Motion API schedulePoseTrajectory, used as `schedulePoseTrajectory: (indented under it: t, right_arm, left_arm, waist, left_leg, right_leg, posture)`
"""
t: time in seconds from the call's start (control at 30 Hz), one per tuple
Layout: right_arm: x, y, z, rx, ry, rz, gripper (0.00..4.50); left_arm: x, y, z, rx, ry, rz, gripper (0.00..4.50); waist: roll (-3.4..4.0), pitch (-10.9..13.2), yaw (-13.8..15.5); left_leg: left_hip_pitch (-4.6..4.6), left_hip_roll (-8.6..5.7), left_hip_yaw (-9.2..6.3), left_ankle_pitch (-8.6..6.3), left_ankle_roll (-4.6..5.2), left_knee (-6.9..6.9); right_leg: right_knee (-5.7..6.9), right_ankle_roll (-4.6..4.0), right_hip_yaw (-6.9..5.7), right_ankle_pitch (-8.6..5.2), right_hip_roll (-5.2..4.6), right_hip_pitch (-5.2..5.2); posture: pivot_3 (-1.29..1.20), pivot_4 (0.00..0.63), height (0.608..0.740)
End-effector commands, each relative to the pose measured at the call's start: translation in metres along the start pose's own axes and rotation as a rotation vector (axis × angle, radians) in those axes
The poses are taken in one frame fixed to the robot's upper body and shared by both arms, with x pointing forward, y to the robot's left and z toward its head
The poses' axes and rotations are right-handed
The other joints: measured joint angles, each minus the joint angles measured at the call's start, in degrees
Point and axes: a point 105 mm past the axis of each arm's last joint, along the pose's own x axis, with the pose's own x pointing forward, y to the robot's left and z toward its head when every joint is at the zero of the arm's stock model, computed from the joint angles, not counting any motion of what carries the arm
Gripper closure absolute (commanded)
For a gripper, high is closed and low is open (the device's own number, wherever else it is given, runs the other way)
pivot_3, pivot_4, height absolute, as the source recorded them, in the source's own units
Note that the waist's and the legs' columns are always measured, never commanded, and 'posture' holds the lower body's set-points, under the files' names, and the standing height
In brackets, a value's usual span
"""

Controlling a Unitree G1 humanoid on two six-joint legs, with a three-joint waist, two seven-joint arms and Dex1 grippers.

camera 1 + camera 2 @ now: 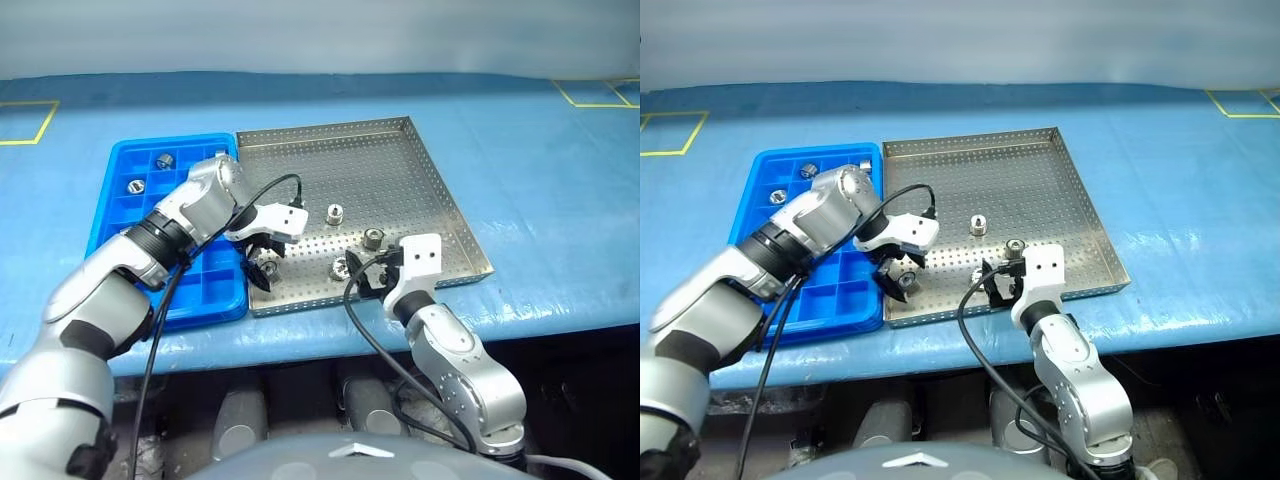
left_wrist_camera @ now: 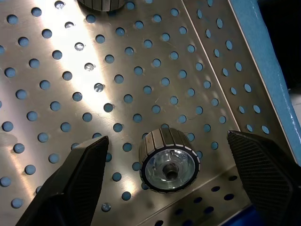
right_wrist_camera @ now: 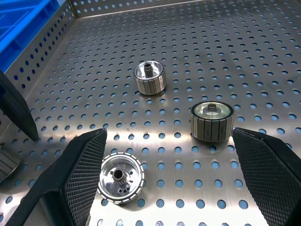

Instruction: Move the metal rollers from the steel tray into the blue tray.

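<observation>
progress: we count three metal rollers (image 1: 134, 186) in the blue tray (image 1: 118, 160) | four left in the steel tray (image 1: 420, 190) | left claw (image 1: 262, 262) open over the 7 o'clock roller (image 2: 168, 161) | right claw (image 3: 171, 181) open, empty

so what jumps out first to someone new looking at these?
The left gripper, open and pointing down over a metal roller at the steel tray's near-left corner. The right gripper is open too, low at the tray's near edge, facing three more rollers. Left of it, the blue tray already holds a few rollers in far cells.
</observation>
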Motion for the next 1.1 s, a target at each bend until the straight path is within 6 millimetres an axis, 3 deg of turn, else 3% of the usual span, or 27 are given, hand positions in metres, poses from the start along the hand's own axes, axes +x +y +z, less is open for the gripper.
schedulePoseTrajectory:
  t: [0.03, 0.1, 0.2, 0.37, 0.43, 0.67, 0.77, 0.93, 1.1]
  right_arm:
    - [-0.003, 0.001, 0.011, 0.005, -0.053, 0.003, 0.00]
    - [-0.003, 0.001, 0.011, 0.006, -0.054, 0.003, 0.00]
    - [-0.003, 0.001, 0.011, 0.007, -0.055, 0.003, 0.00]
    - [-0.003, 0.001, 0.011, 0.007, -0.056, 0.000, 0.00]
    - [-0.003, 0.001, 0.011, 0.007, -0.055, 0.000, 0.00]
    - [-0.003, 0.001, 0.012, -0.001, -0.054, 0.004, 0.00]
    - [-0.002, 0.002, 0.012, -0.001, -0.052, 0.007, 0.00]
    - [-0.001, 0.006, 0.011, -0.002, -0.045, 0.029, 0.00]
    - [0.003, 0.011, 0.010, -0.011, -0.027, 0.071, 0.00]
  left_arm:
    - [-0.008, 0.000, -0.003, 0.047, 0.063, 0.006, 0.07]
    - [-0.008, 0.000, -0.004, 0.050, 0.070, 0.003, 0.07]
    - [-0.006, 0.001, -0.003, 0.053, 0.076, 0.003, 0.65]
    - [-0.005, 0.002, 0.000, 0.052, 0.055, 0.009, 2.35]
    - [-0.006, 0.004, 0.002, 0.061, 0.047, 0.023, 2.78]
    - [-0.037, 0.030, 0.033, 0.004, -0.223, 0.257, 2.77]
    - [-0.054, 0.037, 0.032, -0.055, -0.338, 0.383, 2.77]
    - [-0.074, 0.021, -0.001, -0.115, -0.343, 0.567, 2.77]
    - [-0.091, -0.020, -0.045, -0.206, -0.239, 0.697, 2.77]
  waist:
    - [0.00, 0.0, 0.0]
    - [0.00, 0.0, -0.1]
    - [0.00, 0.0, -0.2]
    - [0.00, 0.0, -0.4]
    - [0.00, 0.0, -0.4]
    - [0.00, 0.0, -0.4]
    - [0.01, 0.0, -0.8]
    - [0.05, 0.0, -1.5]
    - [0.06, 0.0, -0.4]
  left_leg:
    - [0.00, 0.00, 0.00, 0.00, 0.00, 0.01]
    - [0.00, 0.00, 0.00, 0.00, 0.00, 0.01]
    - [0.01, 0.00, 0.00, 0.00, 0.00, 0.02]
    - [0.01, 0.01, 0.00, 0.00, 0.00, 0.04]
    - [0.02, 0.00, 0.00, 0.00, 0.01, 0.05]
    - [-0.05, -0.01, -0.04, 0.00, 0.01, 0.16]
    - [-0.04, 0.00, -0.05, -0.01, 0.01, 0.17]
    - [0.10, 0.07, -0.06, -0.01, 0.02, 0.02]
    - [0.09, 0.14, -0.26, -0.01, 0.01, -0.11]
  right_leg:
    - [0.00, 0.00, 0.00, 0.00, 0.00, 0.00]
    - [0.00, 0.00, 0.01, 0.00, 0.00, 0.00]
    - [0.01, 0.00, 0.01, 0.00, 0.00, 0.00]
    - [0.03, 0.00, 0.01, 0.00, 0.01, 0.01]
    - [0.03, 0.00, 0.00, 0.00, 0.01, 0.03]
    - [0.03, 0.04, -0.01, 0.02, 0.00, 0.02]
    - [0.06, 0.05, -0.01, 0.03, 0.01, 0.03]
    - [0.13, 0.08, 0.03, 0.05, 0.08, 0.04]
    - [0.20, 0.06, -0.13, 0.05, 0.15, -0.01]
  posture:
    - [-0.14, 0.150, 0.740]
    - [-0.14, 0.150, 0.740]
    - [-0.14, 0.150, 0.740]
    - [-0.14, 0.150, 0.740]
    - [-0.14, 0.150, 0.740]
    - [-0.12, 0.150, 0.740]
    - [-0.11, 0.150, 0.740]
    - [-0.07, 0.150, 0.740]
    - [0.00, 0.150, 0.740]
